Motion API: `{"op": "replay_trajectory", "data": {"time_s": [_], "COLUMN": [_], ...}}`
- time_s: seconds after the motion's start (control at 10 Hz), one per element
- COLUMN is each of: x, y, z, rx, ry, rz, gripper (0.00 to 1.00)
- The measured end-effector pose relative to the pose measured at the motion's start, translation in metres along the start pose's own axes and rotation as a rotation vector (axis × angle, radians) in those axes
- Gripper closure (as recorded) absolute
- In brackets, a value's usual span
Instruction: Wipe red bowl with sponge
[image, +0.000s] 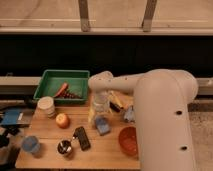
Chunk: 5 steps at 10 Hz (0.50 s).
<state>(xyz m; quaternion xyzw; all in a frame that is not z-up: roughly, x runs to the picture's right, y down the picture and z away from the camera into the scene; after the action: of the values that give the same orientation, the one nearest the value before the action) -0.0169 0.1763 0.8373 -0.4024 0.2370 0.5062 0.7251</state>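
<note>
spread jaws hang just above the sponge (102, 125).

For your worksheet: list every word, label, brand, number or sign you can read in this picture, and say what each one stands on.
None can be read.
The green tray, the black remote-like thing, the sponge and the red bowl show no readable marks.
The gripper, just above the sponge, and the white arm show no label.
</note>
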Motion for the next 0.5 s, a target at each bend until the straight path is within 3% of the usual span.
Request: {"op": "replay_trajectory", "data": {"time_s": [0.3, 0.5], "x": [-0.001, 0.000], "y": [0.000, 0.001], "z": [0.013, 0.017], "rx": [-0.011, -0.011], "ry": [0.028, 0.033], "rz": [-0.005, -0.007], "gripper": [0.20, 0.27]}}
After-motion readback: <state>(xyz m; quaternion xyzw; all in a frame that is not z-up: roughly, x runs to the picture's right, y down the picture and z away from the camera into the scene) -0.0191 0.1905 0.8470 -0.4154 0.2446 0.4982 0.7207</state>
